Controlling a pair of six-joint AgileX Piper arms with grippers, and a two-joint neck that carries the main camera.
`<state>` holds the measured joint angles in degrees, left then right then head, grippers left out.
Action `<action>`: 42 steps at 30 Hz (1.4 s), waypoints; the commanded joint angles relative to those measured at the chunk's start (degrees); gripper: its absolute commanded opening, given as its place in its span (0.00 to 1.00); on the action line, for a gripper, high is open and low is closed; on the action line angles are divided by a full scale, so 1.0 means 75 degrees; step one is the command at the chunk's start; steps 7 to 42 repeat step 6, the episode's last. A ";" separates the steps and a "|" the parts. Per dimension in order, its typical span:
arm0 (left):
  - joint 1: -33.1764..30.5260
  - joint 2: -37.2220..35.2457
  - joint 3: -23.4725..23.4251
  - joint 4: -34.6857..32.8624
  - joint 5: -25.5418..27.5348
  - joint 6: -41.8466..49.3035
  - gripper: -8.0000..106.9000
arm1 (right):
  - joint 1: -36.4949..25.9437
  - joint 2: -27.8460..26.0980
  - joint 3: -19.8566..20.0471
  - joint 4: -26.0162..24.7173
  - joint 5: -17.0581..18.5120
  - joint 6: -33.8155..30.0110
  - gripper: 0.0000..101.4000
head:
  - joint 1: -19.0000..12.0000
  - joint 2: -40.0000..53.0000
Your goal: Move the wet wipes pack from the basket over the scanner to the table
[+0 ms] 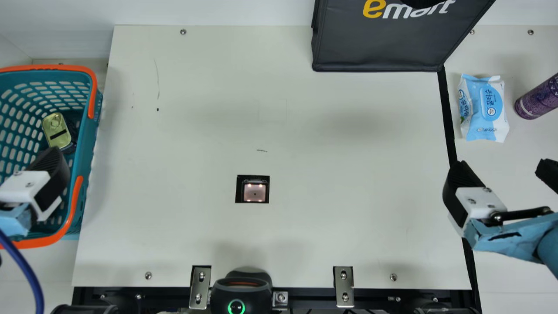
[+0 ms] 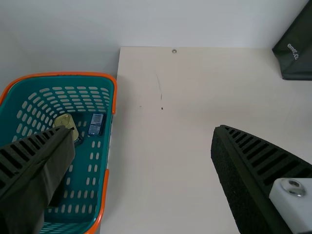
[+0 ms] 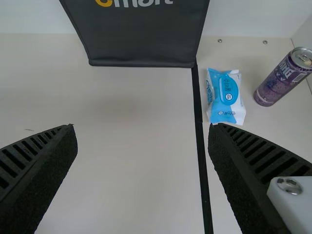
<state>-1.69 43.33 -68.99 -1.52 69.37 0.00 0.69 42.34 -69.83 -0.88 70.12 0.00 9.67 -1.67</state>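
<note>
I have the left gripper point(image 2: 142, 130) and right gripper point(image 3: 141, 127) spread, holding nothing. The wipes point(image 1: 490, 104) lie on the table point(image 1: 495, 162), near the can point(image 1: 538, 98); swinging the right gripper low that way could shove either.

We are recording 1 cream table point(image 1: 348, 165), a black strip point(image 1: 447, 111) running along its right part. Left of the strip, 1 dark bag point(image 1: 375, 48) is standing at the far edge. Right of it, 1 wet wipes pack point(image 1: 484, 109) is lying near 1 upright purple can point(image 1: 538, 98). We are noting 1 scanner point(image 1: 254, 192) sitting mid-table and 1 teal basket point(image 1: 87, 144) standing at the left.
</note>
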 commanded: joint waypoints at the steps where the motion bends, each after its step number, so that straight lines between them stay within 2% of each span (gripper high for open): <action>1: 0.0000 0.0000 0.0000 0.0000 0.0000 0.0000 0.85 | 0.0000 0.0000 0.0000 0.0000 0.0000 0.0000 0.94 | -0.0233 0.0012; 42: 0.0000 0.0000 0.0000 0.0000 0.0000 0.0000 0.85 | 0.0000 0.0000 0.0000 0.0000 -0.0016 0.0000 0.94 | -0.0233 0.0012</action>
